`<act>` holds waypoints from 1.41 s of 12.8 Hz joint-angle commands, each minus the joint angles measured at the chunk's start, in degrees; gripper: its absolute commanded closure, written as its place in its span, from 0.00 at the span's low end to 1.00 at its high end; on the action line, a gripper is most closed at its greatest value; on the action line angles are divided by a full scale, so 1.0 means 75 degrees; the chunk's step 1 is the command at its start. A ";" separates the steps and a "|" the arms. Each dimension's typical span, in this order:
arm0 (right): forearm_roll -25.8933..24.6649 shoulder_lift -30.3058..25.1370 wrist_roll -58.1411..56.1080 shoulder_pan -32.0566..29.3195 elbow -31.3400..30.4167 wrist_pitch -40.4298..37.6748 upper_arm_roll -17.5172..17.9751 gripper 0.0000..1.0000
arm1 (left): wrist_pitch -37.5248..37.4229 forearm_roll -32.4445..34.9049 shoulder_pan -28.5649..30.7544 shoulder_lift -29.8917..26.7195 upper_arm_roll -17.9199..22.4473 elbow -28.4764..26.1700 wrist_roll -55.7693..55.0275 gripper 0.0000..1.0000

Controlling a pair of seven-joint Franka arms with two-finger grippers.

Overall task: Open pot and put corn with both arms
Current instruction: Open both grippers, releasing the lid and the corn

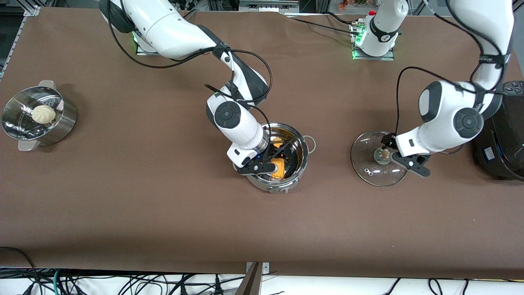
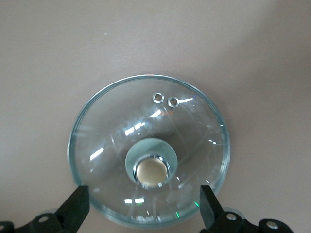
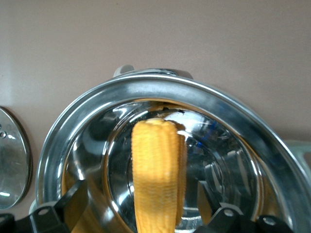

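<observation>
The steel pot [image 1: 305, 152] stands uncovered mid-table. The yellow-orange corn [image 1: 278, 168] lies inside it, and it shows in the right wrist view [image 3: 155, 160] on the pot's shiny floor [image 3: 228, 160]. My right gripper [image 1: 267, 166] hangs just over the pot, open, with its fingers apart on either side of the corn [image 3: 146, 209]. The glass lid [image 1: 368, 151] lies on the table toward the left arm's end, with its tan knob [image 2: 152, 171] up. My left gripper [image 1: 403, 162] is open above the lid [image 2: 112, 136], its fingers wide of the knob [image 2: 144, 206].
A perforated steamer basket [image 1: 61, 123] with a white bun [image 1: 43, 114] stands at the right arm's end of the table. A large black cooker [image 1: 501, 135] stands at the left arm's end, close to the left arm's wrist. The lid's edge [image 3: 12, 160] shows beside the pot.
</observation>
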 commanded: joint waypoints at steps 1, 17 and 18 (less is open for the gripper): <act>0.0048 -0.0788 -0.0214 -0.0522 0.0047 -0.1399 0.0025 0.00 | -0.1047 -0.0015 -0.0033 -0.0830 -0.0167 0.0190 -0.0897 0.00; -0.0443 -0.3474 -0.4458 -0.3103 -0.0012 -0.7640 -0.2856 0.00 | -0.4465 -0.0085 -0.0068 -0.2520 0.0101 0.2267 -0.3445 0.00; -0.0780 -0.3521 -0.4400 -0.3161 -0.0070 -0.7616 -0.2811 0.00 | -0.4323 -0.0073 -0.0079 -0.2544 0.0113 0.2138 -0.3444 0.00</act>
